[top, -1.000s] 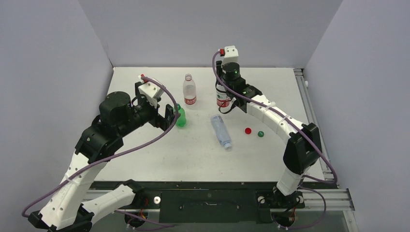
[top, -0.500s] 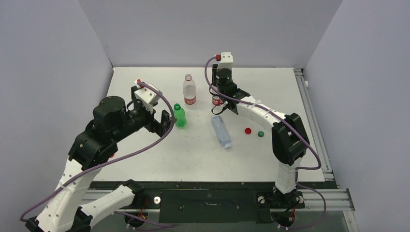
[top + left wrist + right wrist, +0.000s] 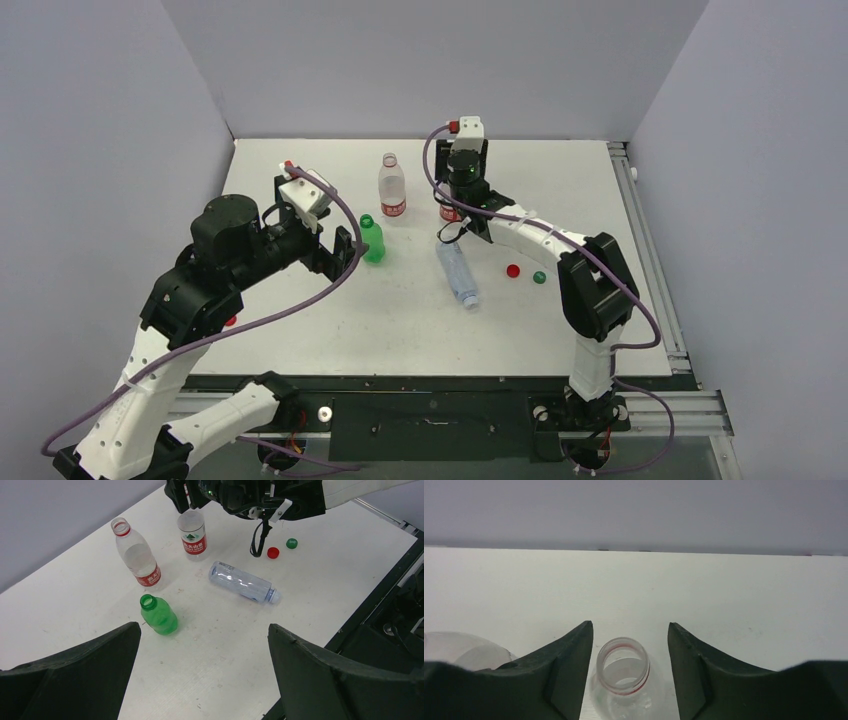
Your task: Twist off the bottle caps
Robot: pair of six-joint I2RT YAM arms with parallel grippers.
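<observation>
Caps: red cap (image 3: pixel 513 270) and green cap (image 3: pixel 539 277) lie loose, near each other, right of centre in the top view; whitish cap (image 3: pixel 273 596) sits on the pale bottle's neck.
Pale bottle (image 3: pixel 458 272): on its side at centre of the table (image 3: pixel 300 330).
Green bottle (image 3: pixel 372 240): upright, mouth open, left of centre.
Left red-label bottle (image 3: pixel 392 187): upright at upper centre.
Right red-label bottle (image 3: pixel 623 680): upright, mouth open, under the right wrist.
Left gripper (image 3: pixel 200 675): fingers spread wide, holding nothing, just left of the green bottle.
Right gripper (image 3: pixel 629 630): fingers apart on either side of that open neck, narrow gaps showing, nothing gripped.
</observation>
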